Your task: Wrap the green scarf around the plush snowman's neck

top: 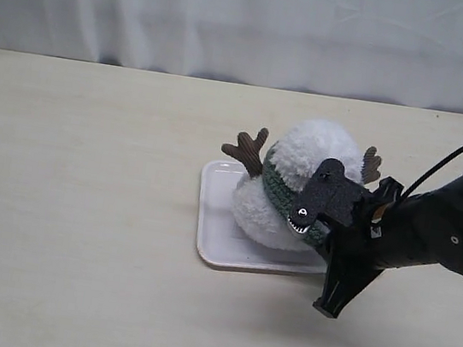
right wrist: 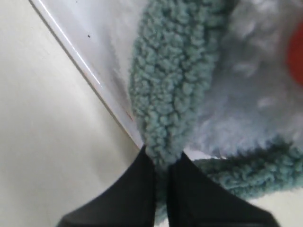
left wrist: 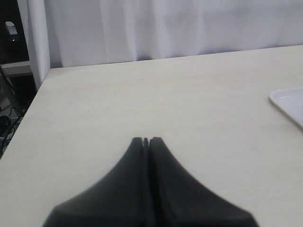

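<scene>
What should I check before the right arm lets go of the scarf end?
1. Right gripper shut on the green scarf end: ok.
2. Scarf bands the plush snowman between its two balls: ok.
3. Wrap on the snowman's hidden far side: cannot tell.
4. Snowman lies on the tray: ok.
5. Left gripper shut, away from the snowman, over the table: ok.

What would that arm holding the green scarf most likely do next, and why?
Likely carry the pinched end of the green scarf across its other stretch and let go. The right gripper is shut on it, and it already bands the plush snowman between head and body; the other stretch lies just beside the held end.
</scene>
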Action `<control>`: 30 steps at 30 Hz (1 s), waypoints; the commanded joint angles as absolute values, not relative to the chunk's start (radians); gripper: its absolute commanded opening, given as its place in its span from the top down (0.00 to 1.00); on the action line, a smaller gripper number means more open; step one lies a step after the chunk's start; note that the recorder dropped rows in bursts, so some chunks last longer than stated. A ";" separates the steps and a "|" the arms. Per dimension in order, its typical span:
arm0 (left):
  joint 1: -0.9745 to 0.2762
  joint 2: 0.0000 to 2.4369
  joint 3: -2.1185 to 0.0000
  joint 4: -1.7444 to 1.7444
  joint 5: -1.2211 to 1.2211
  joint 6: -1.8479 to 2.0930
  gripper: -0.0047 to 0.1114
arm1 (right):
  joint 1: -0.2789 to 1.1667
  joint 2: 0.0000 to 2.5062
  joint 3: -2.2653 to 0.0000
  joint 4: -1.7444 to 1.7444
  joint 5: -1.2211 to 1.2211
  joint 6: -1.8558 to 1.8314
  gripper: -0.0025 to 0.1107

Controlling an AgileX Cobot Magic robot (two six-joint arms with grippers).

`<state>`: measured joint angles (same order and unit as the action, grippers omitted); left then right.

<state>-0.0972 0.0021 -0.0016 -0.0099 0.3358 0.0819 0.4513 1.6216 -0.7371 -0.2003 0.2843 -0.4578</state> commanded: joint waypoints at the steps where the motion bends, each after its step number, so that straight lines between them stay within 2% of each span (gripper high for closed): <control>1: -0.106 0.000 0.000 -0.009 0.323 0.082 0.96 | 0.443 1.616 -0.743 -0.232 0.322 -0.444 0.93; 3: -0.106 0.000 0.000 -0.009 0.323 0.082 0.96 | 0.445 1.614 -0.743 -0.232 0.332 -0.438 0.81; 6: -0.106 0.000 0.000 -0.009 0.323 0.082 0.96 | 0.445 1.601 -0.743 -0.232 0.369 -0.372 0.55; 8: -0.106 0.000 0.000 -0.009 0.323 0.082 0.96 | 0.443 1.585 -0.743 -0.232 0.378 -0.281 0.45; 9: -0.106 0.000 0.000 -0.009 0.323 0.082 0.96 | 0.439 1.583 -0.743 -0.234 0.378 -0.242 0.44; 12: -0.106 0.000 0.000 -0.009 0.323 0.082 0.96 | 0.374 1.604 -0.743 -0.234 0.364 -0.062 0.44; 17: -0.106 0.000 0.000 -0.009 0.323 0.082 0.96 | 0.346 1.628 -0.739 -0.232 0.347 0.000 0.43; 19: -0.106 0.000 0.000 -0.009 0.323 0.082 0.96 | 0.346 1.631 -0.722 -0.218 0.271 0.000 0.39; 21: -0.106 0.000 0.000 -0.009 0.323 0.082 0.96 | 0.346 1.631 -0.708 -0.218 0.199 0.000 0.39; 24: -0.106 0.000 0.000 -0.009 0.325 0.082 0.96 | 0.346 1.649 -0.691 -0.218 0.130 0.016 0.45; 30: -0.106 0.000 0.000 -0.009 0.325 0.082 0.96 | 0.346 1.722 -0.693 -0.218 0.126 0.011 0.64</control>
